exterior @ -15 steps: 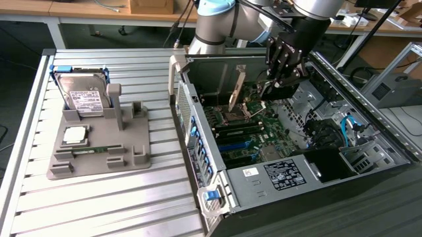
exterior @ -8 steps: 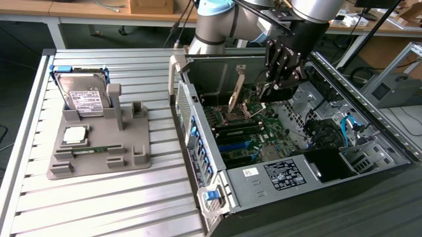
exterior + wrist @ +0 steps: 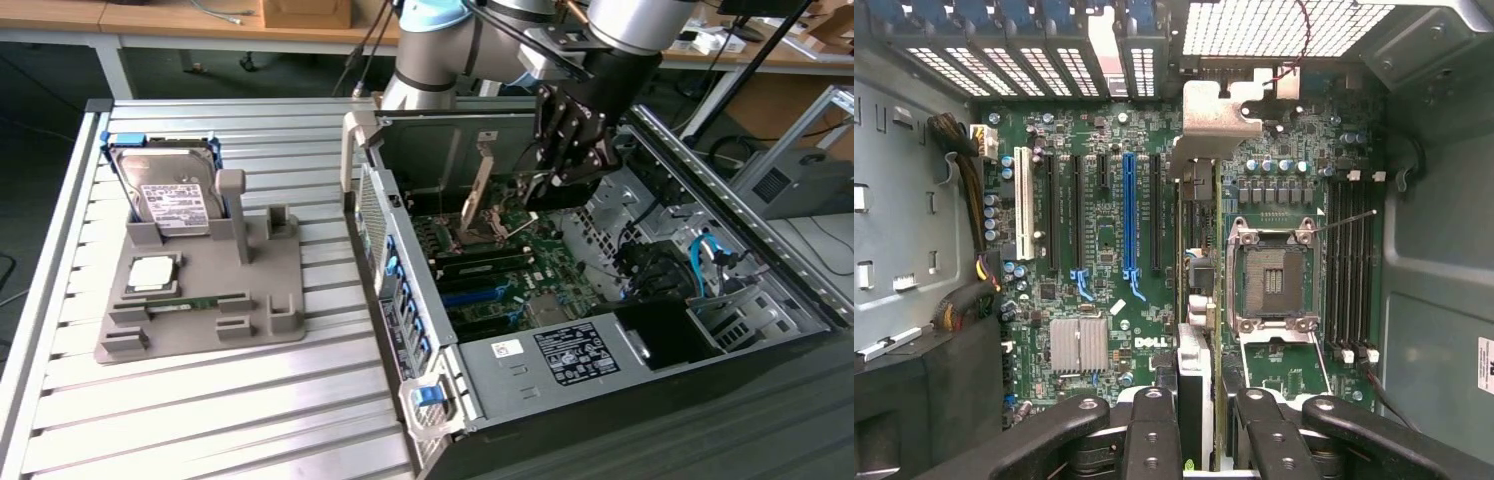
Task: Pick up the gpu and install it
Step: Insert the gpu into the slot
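The gpu (image 3: 478,195) hangs on edge inside the open computer case (image 3: 747,250), its pale metal bracket showing in the exterior view. My gripper (image 3: 553,188) is shut on it from above. In the wrist view the gpu (image 3: 1194,375) is seen edge-on between my black fingers (image 3: 1154,430), and its silver bracket (image 3: 1220,118) reaches toward the case's rear slot openings. It hovers over the green motherboard (image 3: 1104,300), between the blue slot (image 3: 1129,215) and the empty processor socket (image 3: 1274,280). I cannot tell whether it touches a slot.
On the slatted table at the exterior view's left stands a grey holder (image 3: 200,300) with a silver hard drive (image 3: 171,195), a processor chip (image 3: 151,272) and a memory stick (image 3: 200,302). Case walls, drive bays and cables (image 3: 707,255) hem in the gripper.
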